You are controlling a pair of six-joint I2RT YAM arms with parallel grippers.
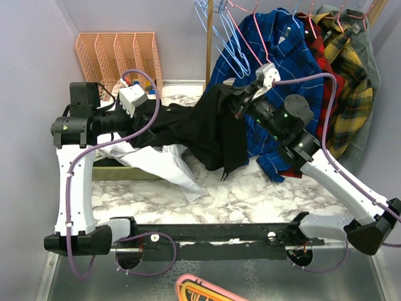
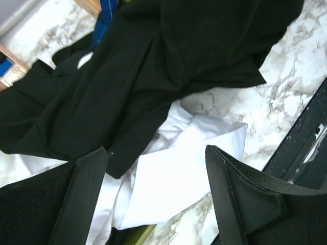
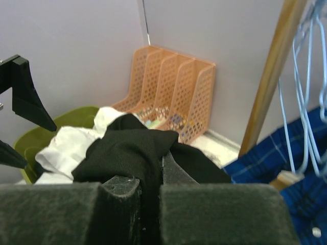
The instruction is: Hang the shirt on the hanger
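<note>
top external: shirt (image 1: 213, 125) is being held up at one end over the table (image 1: 250, 194) by the right gripper (image 1: 241, 97), arm reaching forward and raised | left wrist: left gripper (image 2: 156, 150) is being held wide open and empty, angled down over the shirt and white garment (image 2: 173, 178); only black cloth should be pinched | right wrist: a shirt fold is being clamped between closed jaws

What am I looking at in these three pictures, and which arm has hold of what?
A robot's left arm and right arm are bolted at the near edge of the marble table. The wide picture looks down from above and behind them; the other two come from a camera on each wrist. A black shirt drapes over a white garment. The right hand is shut on the black shirt, holding part of it up. The left hand is open over both, holding nothing.
</note>
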